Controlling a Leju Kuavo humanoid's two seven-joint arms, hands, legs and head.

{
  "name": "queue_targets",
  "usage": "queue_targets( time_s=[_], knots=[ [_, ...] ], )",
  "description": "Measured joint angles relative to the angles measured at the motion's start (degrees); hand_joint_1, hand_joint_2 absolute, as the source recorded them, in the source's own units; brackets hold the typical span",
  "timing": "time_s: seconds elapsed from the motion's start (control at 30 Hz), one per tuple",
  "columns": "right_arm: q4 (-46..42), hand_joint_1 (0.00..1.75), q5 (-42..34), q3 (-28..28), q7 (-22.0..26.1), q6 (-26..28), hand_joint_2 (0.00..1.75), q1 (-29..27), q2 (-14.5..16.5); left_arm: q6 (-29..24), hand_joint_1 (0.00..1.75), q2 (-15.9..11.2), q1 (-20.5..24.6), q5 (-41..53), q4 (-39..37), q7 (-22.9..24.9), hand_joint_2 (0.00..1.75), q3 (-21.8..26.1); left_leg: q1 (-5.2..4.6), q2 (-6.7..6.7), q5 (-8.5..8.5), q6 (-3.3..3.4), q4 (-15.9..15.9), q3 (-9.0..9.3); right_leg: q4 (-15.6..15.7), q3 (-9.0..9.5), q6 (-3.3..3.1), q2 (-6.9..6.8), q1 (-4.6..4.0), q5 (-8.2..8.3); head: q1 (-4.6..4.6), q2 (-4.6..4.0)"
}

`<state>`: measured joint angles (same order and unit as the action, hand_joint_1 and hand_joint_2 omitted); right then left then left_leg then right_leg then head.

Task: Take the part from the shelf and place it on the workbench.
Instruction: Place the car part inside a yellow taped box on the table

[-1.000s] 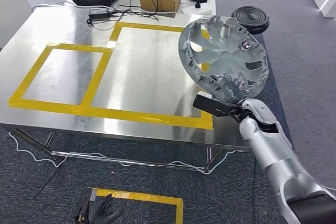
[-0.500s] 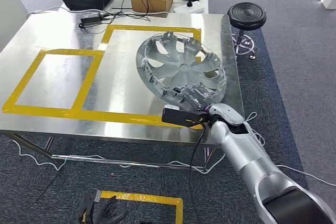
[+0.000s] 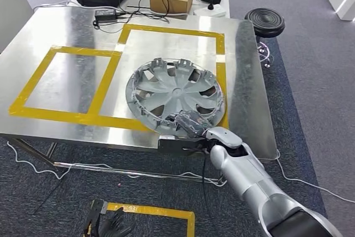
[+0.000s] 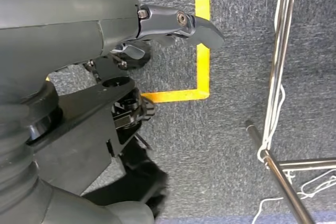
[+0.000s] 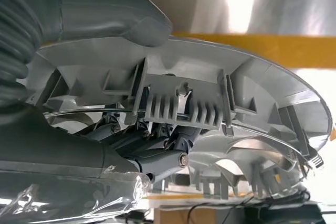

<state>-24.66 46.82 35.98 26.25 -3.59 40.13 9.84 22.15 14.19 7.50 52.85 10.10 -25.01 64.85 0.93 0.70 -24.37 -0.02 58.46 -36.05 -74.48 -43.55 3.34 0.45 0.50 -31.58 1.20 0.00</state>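
Because the right hand grips the hubcap by its near rim, thumb outside and fingers inside, the part lies low over the worktop, inside the yellow tape frame, ready for release.

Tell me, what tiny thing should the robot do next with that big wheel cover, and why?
Probably lower it the last bit and let go. The right hand grips the wheel cover by its near rim, and the cover lies low over the metal workbench, mostly inside the yellow tape square. Whether it rests flat cannot be told.
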Motion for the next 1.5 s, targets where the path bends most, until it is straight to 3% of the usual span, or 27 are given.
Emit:
queue_targets(
  time_s=[0.03, 0.07, 0.13, 0.2, 0.27, 0.37, 0.4, 0.5, 0.53, 0.57, 0.63, 0.67, 0.7, 0.77, 0.8, 0.87, 0.93, 1.0, 1.03, 1.07, 1.1, 1.17, 1.23, 1.33, 1.4, 1.5],
  knots=[
    [0.14, 1.75, 0.12, 0.55, -0.33, 0.22, 1.75, -0.31, 0.13, 0.01, 0.0, -0.01, -0.01, 0.02, 0.0, 0.02, 1.75, -0.07, -0.14, 0.03, -0.04, 0.09, 0.0, 0.05, -1.41, -0.75, -0.17, 0.0, -0.04, -0.06, -0.03, 0.0],
    [0.27, 1.75, 0.43, 1.17, -0.96, 0.66, 1.75, -0.56, 0.23, 0.02, 0.0, -0.01, 0.0, 0.01, 0.0, 0.02, 1.75, -0.15, -0.29, 0.1, -0.07, 0.15, 0.0, 0.14, -0.56, -0.39, -0.5, 0.0, -0.13, 0.96, -0.07, 0.0],
    [0.51, 1.75, 1.51, 2.61, -3.03, 2.28, 1.75, -0.7, 0.39, 0.04, 0.0, 0.05, 0.03, -0.05, 0.0, 0.02, 1.75, -0.31, -0.53, 0.26, -0.14, 0.2, 0.0, 0.39, 6.56, 3.11, -1.54, -0.02, -0.56, 4.7, -0.14, 0.0],
    [0.77, 1.75, 2.7, 4.04, -5.7, 4.4, 1.75, -0.48, 0.46, 0.05, 0.0, 0.16, 0.09, -0.24, 0.0, 0.03, 1.75, -0.37, -0.72, 0.33, -0.16, 0.0, 0.03, 0.4, 13.24, 6.56, -2.41, -0.11, -1.12, 6.84, -0.13, 0.0],
    [1.11, 1.75, 3.6, 5.11, -8.48, 6.26, 1.75, -0.29, 0.37, 0.02, 0.0, 0.21, 0.03, -0.44, 0.0, 0.03, 1.75, -0.39, -0.65, 0.33, -0.04, -0.54, -0.08, 0.26, 15.07, 7.48, -2.55, -0.11, -1.49, 6.94, -0.11, 0.0],
    [1.68, 1.75, 4.42, 5.83, -11.85, 8.08, 1.75, -0.12, -0.08, -0.07, 0.0, 0.12, -0.18, -0.64, 0.01, 0.02, 1.75, -0.39, -0.56, 0.23, -0.84, -1.48, 0.65, -0.09, 16.09, 7.91, -2.73, -0.07, -1.15, 7.55, 0.0, 0.0],
    [1.88, 1.75, 4.59, 5.91, -12.69, 8.49, 1.75, -0.02, -0.29, -0.09, 0.0, 0.03, -0.22, -0.68, 0.01, 0.01, 1.75, -0.39, -0.57, 0.17, -2.14, -1.78, 2.51, -0.92, 16.48, 8.11, -2.85, -0.09, -0.93, 7.77, 0.15, 0.0],
    [2.42, 1.75, 5.25, 6.18, -14.62, 9.0, 1.75, 0.06, -0.95, -0.14, 0.0, -0.27, -0.37, -0.83, 0.0, -0.02, 1.75, -0.39, -0.31, 0.04, -7.07, -2.55, 12.7, -5.68, 16.68, 8.19, -3.01, -0.1, -0.74, 7.92, 0.51, 0.0],
    [2.61, 1.75, 5.5, 6.32, -15.11, 9.0, 1.75, -0.01, -1.16, -0.14, 0.0, -0.36, -0.42, -0.86, 0.0, -0.02, 1.75, -0.39, -0.23, 0.03, -7.37, -2.75, 14.65, -6.66, 16.66, 8.2, -2.99, -0.08, -0.69, 7.9, 0.54, 0.0],
    [2.79, 1.75, 5.69, 6.48, -15.55, 8.98, 1.75, -0.06, -1.35, -0.14, 0.0, -0.43, -0.45, -0.87, 0.0, -0.02, 1.75, -0.39, -0.14, 0.01, -6.52, -2.94, 14.55, -6.65, 16.6, 8.23, -2.89, -0.05, -0.58, 7.86, 0.54, 0.0],
    [3.0, 1.75, 5.88, 6.7, -16.27, 8.95, 1.75, -0.03, -1.62, -0.11, 0.0, -0.54, -0.44, -0.89, 0.01, -0.01, 1.75, -0.39, 0.19, -0.09, -2.52, -3.45, 8.82, -3.8, 16.22, 8.26, -2.39, 0.06, -0.22, 7.58, 0.54, 0.0],
    [3.05, 1.75, 5.96, 6.76, -16.57, 8.93, 1.75, 0.1, -1.74, -0.07, 0.0, -0.51, -0.4, -0.93, 0.01, -0.01, 1.75, -0.4, 0.33, -0.12, -1.03, -3.83, 5.29, -1.96, 15.79, 8.11, -2.0, 0.13, -0.21, 7.33, 0.7, -0.01],
    [3.1, 1.75, 6.04, 6.8, -16.83, 8.92, 1.75, 0.28, -1.85, -0.02, 0.0, -0.49, -0.32, -1.03, 0.01, 0.0, 1.75, -0.4, 0.45, -0.1, -0.25, -3.71, 2.61, -0.61, 15.32, 7.85, -1.66, 0.2, -0.26, 7.12, 0.94, 0.0],
    [3.25, 1.75, 6.2, 6.87, -17.17, 8.91, 1.75, 0.57, -2.1, 0.09, 0.0, -0.41, -0.27, -1.22, 0.0, 0.02, 1.75, -0.4, 0.41, 0.03, -0.53, -2.82, 0.76, 0.15, 14.83, 7.39, -1.16, 0.29, -0.54, 6.97, 0.95, 0.0],
    [3.33, 1.75, 6.26, 6.91, -17.26, 8.91, 1.75, 0.62, -2.2, 0.12, 0.0, -0.43, -0.3, -1.29, 0.0, 0.02, 1.75, -0.39, 0.4, 0.07, -0.58, -2.02, 0.74, 0.05, 14.87, 7.34, -1.0, 0.3, -0.49, 7.01, 0.78, 0.01],
    [3.43, 1.75, 6.32, 7.01, -17.35, 8.91, 1.75, 0.67, -2.39, 0.15, 0.0, -0.38, -0.39, -1.31, 0.0, 0.03, 1.75, -0.39, 0.42, 0.03, -0.51, -1.16, 0.74, 0.06, 14.19, 7.0, -0.55, 0.23, -0.36, 6.35, 0.34, 0.0],
    [3.45, 1.75, 6.35, 7.12, -17.35, 8.91, 1.75, 0.75, -2.49, 0.18, 0.0, -0.37, -0.33, -1.35, 0.0, 0.11, 1.75, -0.39, 0.5, -0.01, -0.49, -0.55, 0.7, 0.11, 9.18, 4.69, -0.12, 0.1, -0.31, 3.53, -0.04, 0.0],
    [3.49, 1.75, 6.39, 7.26, -17.22, 8.86, 1.75, 0.69, -2.52, 0.3, 0.0, -0.41, -0.33, -1.52, 0.0, 0.64, 1.75, -0.39, 0.45, -0.03, -0.53, -0.32, 0.7, 0.11, 1.01, 0.85, 0.05, 0.04, -0.31, 0.1, -0.36, 0.0],
    [3.51, 1.75, 6.43, 7.32, -17.11, 8.82, 1.75, 0.62, -2.54, 0.41, 0.0, -0.44, -0.36, -1.66, 0.0, 1.12, 1.75, -0.39, 0.43, -0.02, -0.54, -0.29, 0.7, 0.12, -1.67, -0.49, 0.01, 0.04, -0.32, -0.56, -0.39, 0.0],
    [3.53, 1.75, 6.49, 7.38, -16.97, 8.78, 1.75, 0.58, -2.55, 0.54, 0.0, -0.46, -0.38, -1.8, 0.0, 1.72, 1.75, -0.39, 0.4, 0.01, -0.54, -0.29, 0.7, 0.15, -2.13, -0.8, -0.12, 0.04, -0.34, -0.1, -0.43, 0.0],
    [3.55, 1.75, 6.56, 7.43, -16.86, 8.73, 1.75, 0.59, -2.56, 0.69, 0.0, -0.48, -0.39, -1.93, 0.0, 2.32, 1.75, -0.38, 0.38, 0.06, -0.56, -0.3, 0.7, 0.22, -0.24, 0.05, -0.32, 0.04, -0.36, 1.38, -0.45, 0.0],
    [3.55, 1.75, 6.68, 7.53, -16.7, 8.65, 1.75, 0.73, -2.56, 0.9, 0.0, -0.43, -0.38, -2.02, 0.0, 3.3, 1.75, -0.37, 0.33, 0.18, -0.63, -0.44, 0.7, 0.41, 8.03, 4.15, -0.82, 0.04, -0.44, 5.17, -0.51, 0.0],
    [3.54, 1.75, 6.74, 7.64, -16.58, 8.57, 1.75, 0.91, -2.54, 0.96, 0.0, -0.38, -0.36, -2.02, 0.0, 3.79, 1.75, -0.37, 0.2, 0.23, -0.61, -0.86, 0.67, 0.37, 13.85, 7.07, -1.1, 0.08, -0.63, 6.88, -0.52, 0.0],
    [3.54, 1.75, 6.77, 7.78, -16.5, 8.49, 1.75, 0.95, -2.5, 0.51, 0.0, -0.33, -0.39, -1.91, 0.0, 4.15, 1.75, -0.37, 0.25, 0.22, -0.35, -1.83, 0.21, 0.31, 14.9, 7.36, -1.63, 0.16, -0.75, 7.04, -0.52, 0.0],
    [3.53, 1.75, 6.77, 7.83, -16.54, 8.48, 1.75, 1.01, -2.45, 0.11, 0.0, -0.31, -0.39, -1.83, 0.0, 4.26, 1.75, -0.37, 0.26, 0.09, -1.6, -2.49, 1.57, -0.31, 15.42, 7.59, -2.22, 0.11, -0.47, 7.38, -0.42, 0.0],
    [3.53, 1.75, 6.79, 7.9, -16.62, 8.49, 1.75, 1.0, -2.41, -0.04, 0.0, -0.36, -0.43, -1.85, 0.0, 4.17, 1.75, -0.37, 0.21, -0.05, -6.83, -3.1, 11.41, -4.84, 15.69, 7.7, -2.55, 0.02, -0.32, 7.53, -0.08, 0.0]
  ],
)
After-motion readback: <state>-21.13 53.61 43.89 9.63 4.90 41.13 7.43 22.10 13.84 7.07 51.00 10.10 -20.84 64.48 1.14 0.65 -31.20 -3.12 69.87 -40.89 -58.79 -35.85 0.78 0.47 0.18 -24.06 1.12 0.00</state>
